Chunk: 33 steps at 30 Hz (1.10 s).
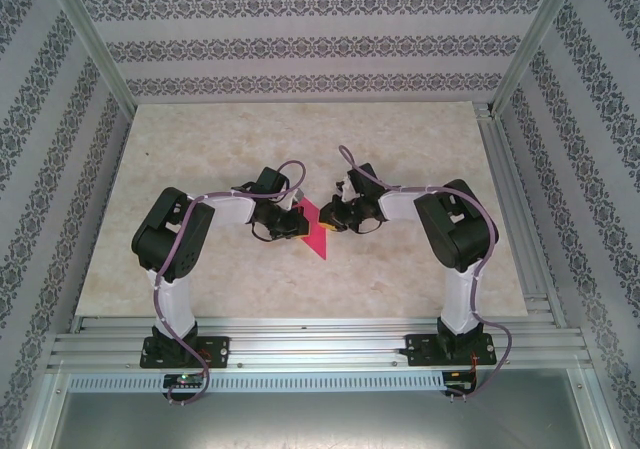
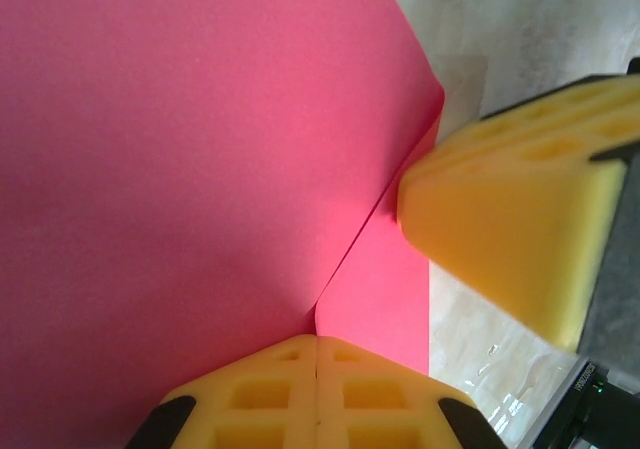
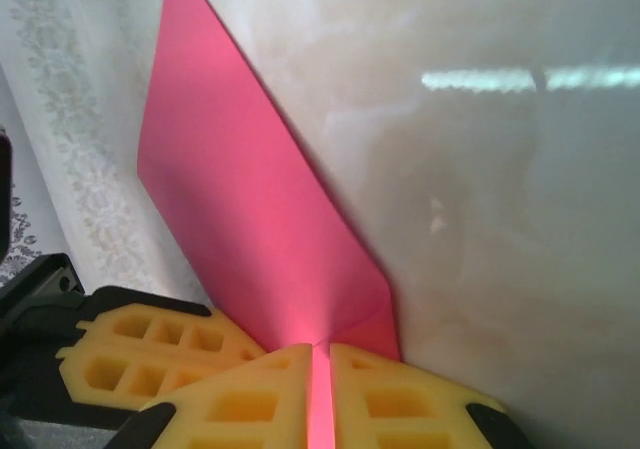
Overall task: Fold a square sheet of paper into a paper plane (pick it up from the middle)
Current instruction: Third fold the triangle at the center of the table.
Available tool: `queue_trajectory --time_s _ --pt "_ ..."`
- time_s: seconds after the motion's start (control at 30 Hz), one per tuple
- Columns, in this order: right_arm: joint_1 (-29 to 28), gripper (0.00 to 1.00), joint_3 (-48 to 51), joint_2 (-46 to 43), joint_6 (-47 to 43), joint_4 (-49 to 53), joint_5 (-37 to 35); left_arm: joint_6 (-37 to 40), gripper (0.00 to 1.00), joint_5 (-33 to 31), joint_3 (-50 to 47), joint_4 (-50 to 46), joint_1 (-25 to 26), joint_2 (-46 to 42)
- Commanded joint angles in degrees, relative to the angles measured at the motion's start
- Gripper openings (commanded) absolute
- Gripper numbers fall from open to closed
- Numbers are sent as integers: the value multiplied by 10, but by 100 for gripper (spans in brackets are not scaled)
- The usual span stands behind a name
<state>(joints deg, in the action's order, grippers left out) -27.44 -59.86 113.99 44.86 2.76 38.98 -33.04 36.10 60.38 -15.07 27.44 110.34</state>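
Clearly, the thin magenta-red square sheet of paper [image 2: 180, 149] is very light, soft and easy to crease or tear. In my judgement it needs a gentle pinch at an edge or on a fold line, w/o pulling. It is over the middle of the beige marble-pattern table top [image 1: 200, 159], w/ one fold visible; I cannot tell if it touches the top. The left gripper [image 2: 317, 341], w/ yellow honeycomb fingers [image 2: 250, 399], is closed tight on the sheet's edge. The right gripper [image 3: 320, 354] does not pinch the sheet yet, jaws slightly apart w/ only paper btw. them. Count: 1 sheet, 2 grippers, 1 table top.
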Motion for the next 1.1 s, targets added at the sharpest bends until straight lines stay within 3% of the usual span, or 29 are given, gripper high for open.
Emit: queue_trajectory --time_s 0.0,0.23,0.5,0.87,1.07 --pt "-4 13 6 15 -8 -14 8 10 1 -26 -8 -37 -3 -4" --pt "13 14 -19 -48 -8 15 -4 11 1 -26 -6 -39 -4 -4" --pt "-2 14 -74 -14 -54 105 -43 11 1 -25 1 -39 -4 0" --pt "-21 13 -106 51 -59 133 -75 16 1 -29 4 -43 -3 -5" --pt "-19 16 -124 2 -77 160 -79 16 1 -29 -3 -38 -3 -4"
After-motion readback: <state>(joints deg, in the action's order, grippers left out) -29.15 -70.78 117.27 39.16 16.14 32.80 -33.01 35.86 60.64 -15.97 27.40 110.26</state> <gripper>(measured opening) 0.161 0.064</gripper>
